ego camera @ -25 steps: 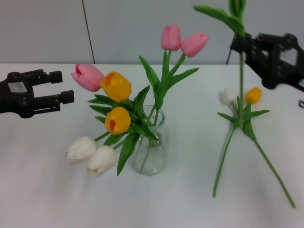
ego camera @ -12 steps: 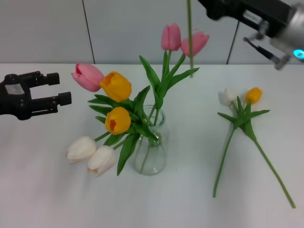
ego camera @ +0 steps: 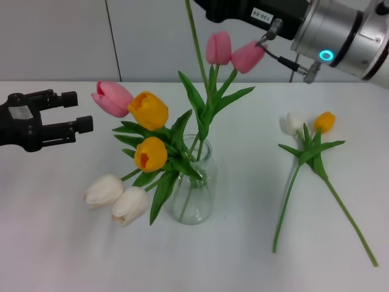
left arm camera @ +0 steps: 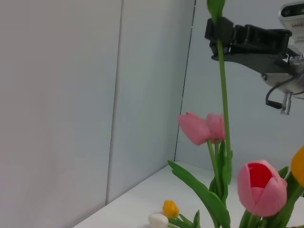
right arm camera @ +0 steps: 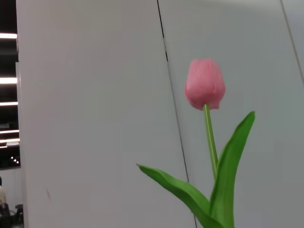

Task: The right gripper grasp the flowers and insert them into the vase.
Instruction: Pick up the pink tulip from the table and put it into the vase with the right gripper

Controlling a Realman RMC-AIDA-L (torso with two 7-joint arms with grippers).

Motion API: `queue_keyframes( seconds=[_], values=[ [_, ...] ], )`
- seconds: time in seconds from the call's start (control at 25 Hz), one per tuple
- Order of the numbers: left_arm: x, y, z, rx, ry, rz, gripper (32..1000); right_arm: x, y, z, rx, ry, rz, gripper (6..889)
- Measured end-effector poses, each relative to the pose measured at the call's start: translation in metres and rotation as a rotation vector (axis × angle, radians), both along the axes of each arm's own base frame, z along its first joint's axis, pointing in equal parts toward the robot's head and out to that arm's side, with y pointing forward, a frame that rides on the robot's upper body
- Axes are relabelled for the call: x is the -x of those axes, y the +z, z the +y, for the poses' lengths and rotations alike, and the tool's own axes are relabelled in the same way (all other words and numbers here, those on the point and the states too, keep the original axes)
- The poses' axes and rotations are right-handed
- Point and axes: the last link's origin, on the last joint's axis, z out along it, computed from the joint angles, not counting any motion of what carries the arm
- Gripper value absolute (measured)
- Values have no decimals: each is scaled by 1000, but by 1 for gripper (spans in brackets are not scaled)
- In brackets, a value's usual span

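A plain white surface fills the lower part of the head view, matte and evenly lit, with only soft, faint shadows on it. Behind it stands a pale grey-white panelled wall, meeting the far edge of the surface in a straight line. Thin dark vertical seams divide the wall into wide panels; one such seam shows in the left wrist view and another in the right wrist view. At the edge of the right wrist view the wall ends, and a dark opening shows bright strip lights stacked one above another.
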Motion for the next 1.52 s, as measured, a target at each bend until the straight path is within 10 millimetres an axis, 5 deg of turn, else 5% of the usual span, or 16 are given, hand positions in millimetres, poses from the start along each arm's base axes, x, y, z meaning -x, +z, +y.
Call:
queue_keyframes(
  seconds=[0.6, 1.52],
  values=[
    [-7, 1, 6, -4, -17, 0, 771, 18, -39, 3, 115, -37, -56, 44],
    [-9, 0, 9, -9, -15, -2, 771, -20, -51, -3, 93, -135, -108, 71]
  ],
)
